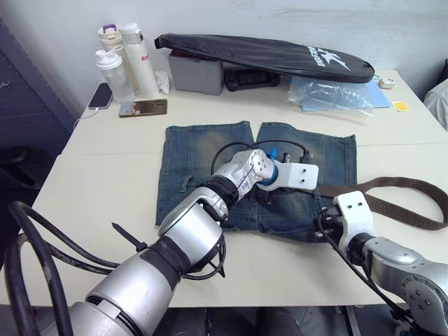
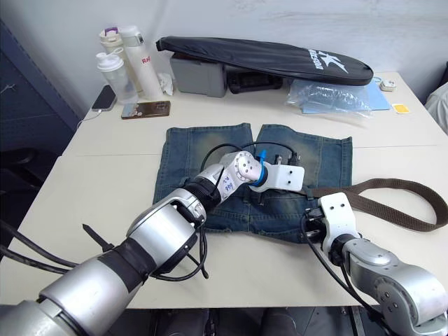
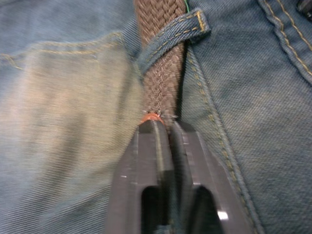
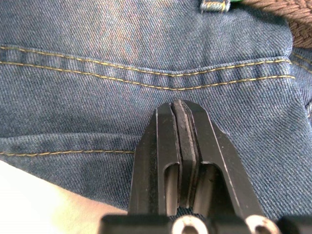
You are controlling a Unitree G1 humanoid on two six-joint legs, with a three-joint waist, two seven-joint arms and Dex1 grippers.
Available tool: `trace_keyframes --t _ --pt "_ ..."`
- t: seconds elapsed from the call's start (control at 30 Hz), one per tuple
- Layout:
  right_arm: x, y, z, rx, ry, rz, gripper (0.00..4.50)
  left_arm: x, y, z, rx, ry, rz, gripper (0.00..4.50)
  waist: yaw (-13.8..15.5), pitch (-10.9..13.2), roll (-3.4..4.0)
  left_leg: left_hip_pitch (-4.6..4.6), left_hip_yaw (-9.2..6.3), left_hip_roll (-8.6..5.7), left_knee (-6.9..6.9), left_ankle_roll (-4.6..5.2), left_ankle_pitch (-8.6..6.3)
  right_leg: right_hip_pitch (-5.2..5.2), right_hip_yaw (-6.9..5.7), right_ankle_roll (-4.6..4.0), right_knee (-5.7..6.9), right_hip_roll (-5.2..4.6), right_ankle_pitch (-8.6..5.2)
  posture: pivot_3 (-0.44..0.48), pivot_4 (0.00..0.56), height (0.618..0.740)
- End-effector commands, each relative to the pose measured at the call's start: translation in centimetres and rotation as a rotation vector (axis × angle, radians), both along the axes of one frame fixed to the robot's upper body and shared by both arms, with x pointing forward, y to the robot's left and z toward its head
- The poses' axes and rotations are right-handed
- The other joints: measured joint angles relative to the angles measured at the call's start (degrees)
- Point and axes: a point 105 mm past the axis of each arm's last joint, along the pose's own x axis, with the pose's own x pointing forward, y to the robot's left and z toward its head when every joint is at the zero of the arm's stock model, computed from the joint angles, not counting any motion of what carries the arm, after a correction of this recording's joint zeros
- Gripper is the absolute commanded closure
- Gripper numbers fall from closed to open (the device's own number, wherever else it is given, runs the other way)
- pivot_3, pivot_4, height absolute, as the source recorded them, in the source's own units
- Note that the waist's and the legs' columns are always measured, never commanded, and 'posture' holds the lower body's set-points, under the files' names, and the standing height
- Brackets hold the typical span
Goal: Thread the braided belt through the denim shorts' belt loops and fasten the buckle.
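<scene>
The faded blue denim shorts [image 1: 210,157] lie flat on the cream table [image 1: 91,189], with the dark brown woven belt [image 3: 163,73] passing under a short stitched denim loop [image 3: 170,36]. The left gripper [image 3: 163,127] pinches the belt's frayed tip. The right gripper [image 4: 179,108] hovers over the twill waistband, fingers pressed together and empty — the belt's free length trails off to the right.

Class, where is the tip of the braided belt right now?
In the left wrist view, the braided belt passes under a belt loop; its tip sits in the left gripper, on the denim shorts.
</scene>
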Motion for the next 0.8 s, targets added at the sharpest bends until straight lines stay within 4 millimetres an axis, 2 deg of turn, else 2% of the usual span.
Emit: trace_keyframes --t 0.03,0.2,0.33,0.53,0.63,0.8 --pt "-0.1 0.1 -0.2 -0.009 0.012 0.002 4.50 -0.3 -0.1 0.8 -0.020 0.034 -0.032 4.48 0.0 0.0 0.00 0.00 0.00 0.00 0.00 0.00 0.00 0.00 0.00 0.00 0.00 0.00 0.00 0.000 0.150 0.740" --pt "-0.2 0.1 -0.5 -0.014 0.023 0.003 4.50 -0.4 0.6 1.8 -0.033 0.073 -0.068 4.48 -0.1 0.0 0.01 0.01 0.02 0.01 -0.02 -0.03 0.02 -0.01 -0.01 0.00 0.02 0.02 0.00 0.000 0.150 0.740" --pt "-0.3 0.0 -0.9 -0.018 0.040 0.005 4.50 0.5 3.1 3.0 -0.015 0.097 -0.050 4.48 -0.1 0.0 0.04 0.00 0.05 0.01 -0.02 -0.08 0.04 -0.02 -0.01 -0.01 0.04 0.04 0.00 0.000 0.150 0.740" --pt "0.1 0.0 -1.0 -0.031 0.051 0.025 4.50 0.6 6.0 2.9 -0.002 0.155 0.007 4.48 -0.2 -0.1 0.09 0.02 0.04 0.02 -0.01 -0.18 0.11 -0.01 0.00 -0.01 0.08 0.06 0.00 0.000 0.150 0.740" --pt "0.2 0.0 -1.0 -0.033 0.051 0.032 4.50 0.2 6.4 2.8 -0.017 0.174 0.030 4.48 -0.2 -0.1 0.09 0.02 0.03 0.02 0.03 -0.18 0.11 0.02 0.01 -0.01 0.10 0.06 0.00 0.000 0.150 0.740" --pt "0.6 0.0 -0.9 -0.038 0.051 0.047 4.50 -1.6 5.7 2.5 -0.090 0.272 0.036 4.48 -0.3 -0.1 0.16 0.08 0.02 0.03 0.01 -0.18 0.11 0.07 0.03 -0.02 0.10 0.07 0.00 0.000 0.150 0.740"
